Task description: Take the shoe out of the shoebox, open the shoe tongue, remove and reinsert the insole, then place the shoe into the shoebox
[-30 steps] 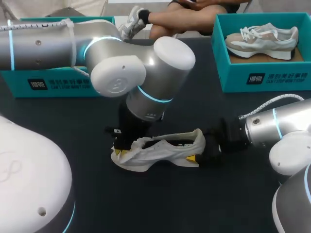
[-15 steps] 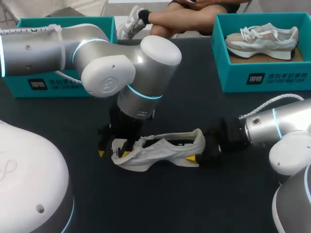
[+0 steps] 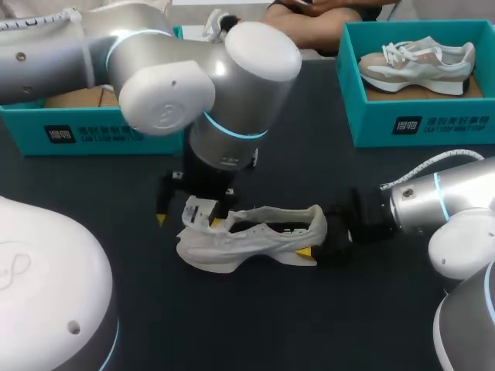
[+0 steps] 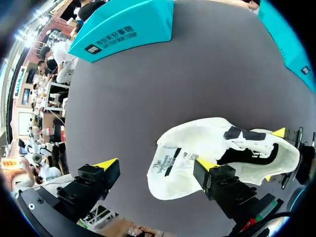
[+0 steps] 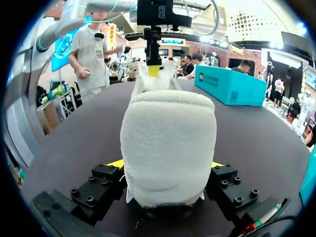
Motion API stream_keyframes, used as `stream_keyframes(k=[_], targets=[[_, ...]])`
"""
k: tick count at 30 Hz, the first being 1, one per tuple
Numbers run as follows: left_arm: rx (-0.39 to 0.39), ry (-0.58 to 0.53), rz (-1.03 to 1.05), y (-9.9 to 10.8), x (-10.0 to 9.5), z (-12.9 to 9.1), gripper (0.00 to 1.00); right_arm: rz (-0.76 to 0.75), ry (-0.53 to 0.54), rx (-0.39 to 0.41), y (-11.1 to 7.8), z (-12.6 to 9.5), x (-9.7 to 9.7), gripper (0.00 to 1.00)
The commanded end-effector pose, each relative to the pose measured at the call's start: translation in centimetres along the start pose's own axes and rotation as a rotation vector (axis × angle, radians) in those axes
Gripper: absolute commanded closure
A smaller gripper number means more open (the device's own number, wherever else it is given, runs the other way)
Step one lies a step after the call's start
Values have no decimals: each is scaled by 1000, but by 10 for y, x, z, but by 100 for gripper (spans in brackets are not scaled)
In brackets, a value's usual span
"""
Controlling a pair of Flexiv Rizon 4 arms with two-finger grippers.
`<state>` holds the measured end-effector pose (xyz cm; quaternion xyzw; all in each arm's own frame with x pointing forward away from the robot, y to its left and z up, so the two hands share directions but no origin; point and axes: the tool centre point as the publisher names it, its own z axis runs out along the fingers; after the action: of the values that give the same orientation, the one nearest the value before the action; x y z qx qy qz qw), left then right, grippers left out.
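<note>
L gripper, centre-left, fingers wide apart, one tip at the shoe tongue. Shoe lies mid-frame on table. R gripper clamps the heel. Prob. tongue-opening: pinch flap only, lift slow. Left box and right box, upper corners, are well apart. Room twd lower frame.

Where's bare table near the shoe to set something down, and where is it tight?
Free: the table strip on the robot's side of the shoe, and the patch between it and the right shoebox. Crowded: the shoe's ends, with the left pincer open at the toe end and the right pincer shut on the heel.
</note>
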<state>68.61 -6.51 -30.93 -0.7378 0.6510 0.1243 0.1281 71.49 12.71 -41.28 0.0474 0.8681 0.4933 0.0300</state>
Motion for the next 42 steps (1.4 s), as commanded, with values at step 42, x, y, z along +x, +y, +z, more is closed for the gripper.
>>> stream_keyframes(k=[42], targets=[[-12, 411, 1583, -28, 2, -130, 0, 1, -3, 6, -3, 5, 0, 100]])
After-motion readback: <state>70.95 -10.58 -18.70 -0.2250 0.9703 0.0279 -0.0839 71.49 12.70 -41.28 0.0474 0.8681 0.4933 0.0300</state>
